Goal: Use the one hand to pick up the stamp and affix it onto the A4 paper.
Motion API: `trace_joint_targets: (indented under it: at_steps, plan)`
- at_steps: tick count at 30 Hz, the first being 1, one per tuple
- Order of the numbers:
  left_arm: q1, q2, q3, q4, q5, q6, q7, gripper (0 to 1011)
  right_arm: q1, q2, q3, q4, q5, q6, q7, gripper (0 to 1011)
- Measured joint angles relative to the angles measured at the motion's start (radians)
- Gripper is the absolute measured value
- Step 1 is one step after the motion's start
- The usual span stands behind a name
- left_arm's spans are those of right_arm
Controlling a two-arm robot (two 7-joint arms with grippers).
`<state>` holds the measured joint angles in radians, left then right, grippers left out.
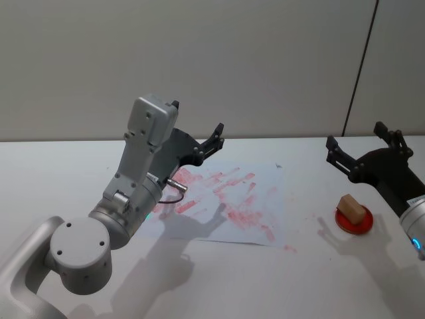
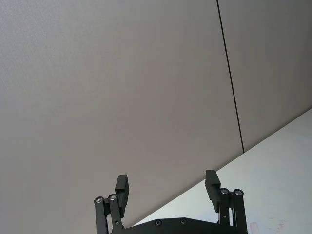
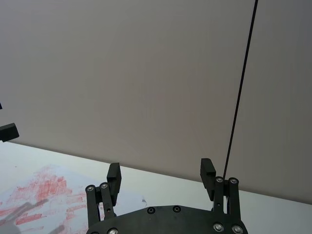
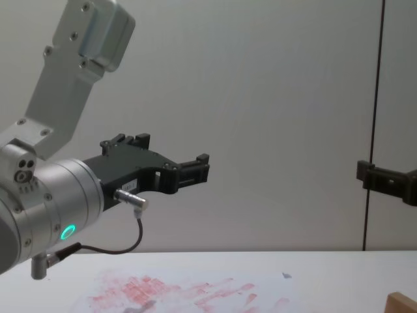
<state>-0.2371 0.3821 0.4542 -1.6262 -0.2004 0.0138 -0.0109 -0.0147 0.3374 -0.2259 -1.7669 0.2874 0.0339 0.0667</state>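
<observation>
Stamp (image 1: 350, 208) sits on a red pad (image 1: 362, 226) right of the paper (image 1: 260, 199); right gripper (image 1: 354, 135) hovers above and behind it, fingers apart, left gripper (image 1: 196, 116) likewise raised over the paper; recommend lowering squarely to straddle the stamp before closing.

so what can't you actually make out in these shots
Underside of the stamp: head view, it rests on the red pad, so its printing face is hidden.
Most of the stamp: chest view, cut off at the bottom right corner.
Left part of the paper: head view, hidden behind the left arm.
Most of the right gripper: chest view, cut off by the right edge.
</observation>
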Motion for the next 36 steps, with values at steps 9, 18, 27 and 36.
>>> trace_joint_targets:
  at_steps: [9,18,27,36]
  plan:
    - [0.000,0.000,0.000,0.000,0.000,0.000,0.000,1001,0.000,0.000,0.000,0.000,0.000,0.000,0.000,1001]
    - [0.000,0.000,0.000,0.000,0.000,0.000,0.000,1001,0.000,0.000,0.000,0.000,0.000,0.000,0.000,1001]
    - [0.000,0.000,0.000,0.000,0.000,0.000,0.000,1001,0.000,0.000,0.000,0.000,0.000,0.000,0.000,1001]
    - [0.000,0.000,0.000,0.000,0.000,0.000,0.000,1001,-0.025,0.019,0.013,-0.020,0.027,0.006,0.000,1001]
